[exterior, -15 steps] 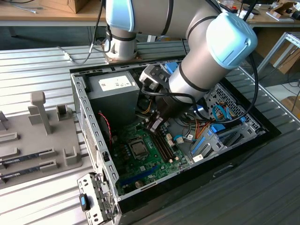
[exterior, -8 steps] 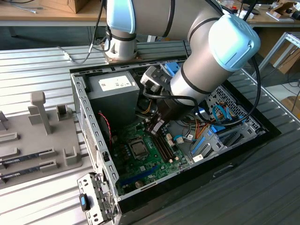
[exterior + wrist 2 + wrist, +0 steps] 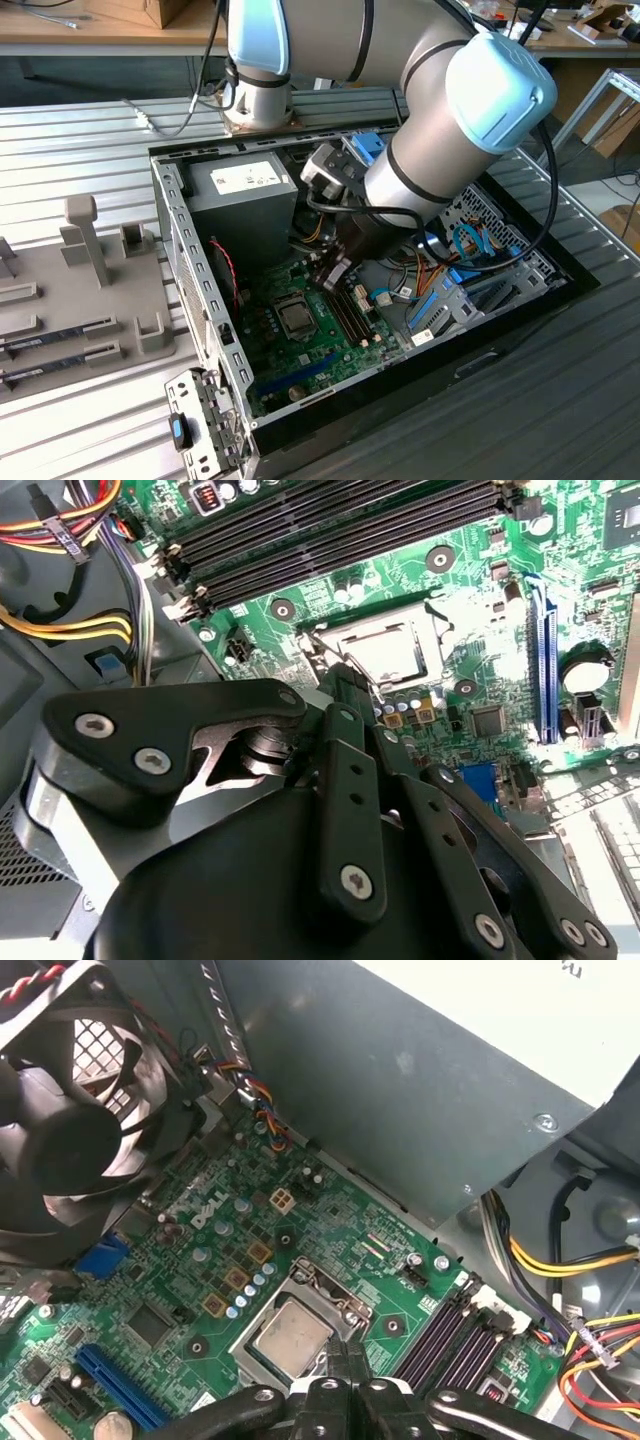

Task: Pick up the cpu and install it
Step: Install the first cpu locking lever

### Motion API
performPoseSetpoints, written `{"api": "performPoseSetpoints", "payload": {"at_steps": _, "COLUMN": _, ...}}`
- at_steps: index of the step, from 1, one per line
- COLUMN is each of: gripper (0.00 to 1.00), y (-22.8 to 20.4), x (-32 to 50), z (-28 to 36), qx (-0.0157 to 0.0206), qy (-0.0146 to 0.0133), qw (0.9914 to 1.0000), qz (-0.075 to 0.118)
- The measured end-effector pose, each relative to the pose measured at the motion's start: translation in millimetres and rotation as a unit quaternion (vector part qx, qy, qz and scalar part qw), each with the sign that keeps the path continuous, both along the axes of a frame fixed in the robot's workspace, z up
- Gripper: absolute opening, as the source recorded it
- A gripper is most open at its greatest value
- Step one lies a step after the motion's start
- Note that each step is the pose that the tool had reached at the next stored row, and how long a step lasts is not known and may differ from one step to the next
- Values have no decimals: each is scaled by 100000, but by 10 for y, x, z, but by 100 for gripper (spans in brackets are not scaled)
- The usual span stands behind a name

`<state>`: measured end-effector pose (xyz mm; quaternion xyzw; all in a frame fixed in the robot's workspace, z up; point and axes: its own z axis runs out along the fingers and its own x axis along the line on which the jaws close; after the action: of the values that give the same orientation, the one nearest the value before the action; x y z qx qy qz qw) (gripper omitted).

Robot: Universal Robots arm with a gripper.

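The gripper is hanging inside the open computer case, low over the green motherboard. In both wrist views its fingers are pressed together at the tips with nothing pinched between them. The cpu is sitting in its socket on the motherboard, silvery top facing up, framed by the metal retention bracket. It is lying just beyond the fingertips and below them, close but apart from the tool; in the second wrist view the cpu is showing right past the closed tips. In the exterior view the cpu is lying just beside the gripper, toward the exterior view's left. The black memory slots are running alongside the socket, and the grey power supply is standing behind it.
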<state>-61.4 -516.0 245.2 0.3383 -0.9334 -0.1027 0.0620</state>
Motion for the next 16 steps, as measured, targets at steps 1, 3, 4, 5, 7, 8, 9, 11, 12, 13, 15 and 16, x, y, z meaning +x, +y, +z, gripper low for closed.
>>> {"api": "performPoseSetpoints", "payload": {"at_steps": 1, "gripper": 11, "y": -6, "x": 4, "z": -4, "qx": -277, "qy": 43, "qw": 100000, "qz": 4}}
{"api": "performPoseSetpoints", "payload": {"at_steps": 3, "gripper": 11, "y": -10, "x": 10, "z": -8, "qx": -503, "qy": 106, "qw": 99999, "qz": 6}}
{"api": "performPoseSetpoints", "payload": {"at_steps": 4, "gripper": 11, "y": -14, "x": 16, "z": -11, "qx": -676, "qy": 167, "qw": 99998, "qz": 3}}
{"api": "performPoseSetpoints", "payload": {"at_steps": 5, "gripper": 11, "y": -18, "x": 21, "z": -14, "qx": -794, "qy": 213, "qw": 99997, "qz": 3}}
{"api": "performPoseSetpoints", "payload": {"at_steps": 7, "gripper": 11, "y": -27, "x": 32, "z": -23, "qx": -975, "qy": 315, "qw": 99995, "qz": 3}}
{"api": "performPoseSetpoints", "payload": {"at_steps": 8, "gripper": 11, "y": -34, "x": 38, "z": -30, "qx": -1072, "qy": 367, "qw": 99994, "qz": 1}}
{"api": "performPoseSetpoints", "payload": {"at_steps": 9, "gripper": 11, "y": -39, "x": 43, "z": -34, "qx": -1151, "qy": 405, "qw": 99993, "qz": 1}}
{"api": "performPoseSetpoints", "payload": {"at_steps": 11, "gripper": 11, "y": -49, "x": 48, "z": -42, "qx": -1288, "qy": 460, "qw": 99991, "qz": 2}}
{"api": "performPoseSetpoints", "payload": {"at_steps": 12, "gripper": 11, "y": -52, "x": 49, "z": -46, "qx": -1363, "qy": 480, "qw": 99990, "qz": -1}}
{"api": "performPoseSetpoints", "payload": {"at_steps": 13, "gripper": 11, "y": -56, "x": 52, "z": -49, "qx": -1488, "qy": 505, "qw": 99988, "qz": 1}}
{"api": "performPoseSetpoints", "payload": {"at_steps": 15, "gripper": 11, "y": -63, "x": 58, "z": -61, "qx": -1806, "qy": 567, "qw": 99982, "qz": -1}}
{"api": "performPoseSetpoints", "payload": {"at_steps": 16, "gripper": 11, "y": -66, "x": 60, "z": -66, "qx": -1937, "qy": 594, "qw": 99979, "qz": 0}}
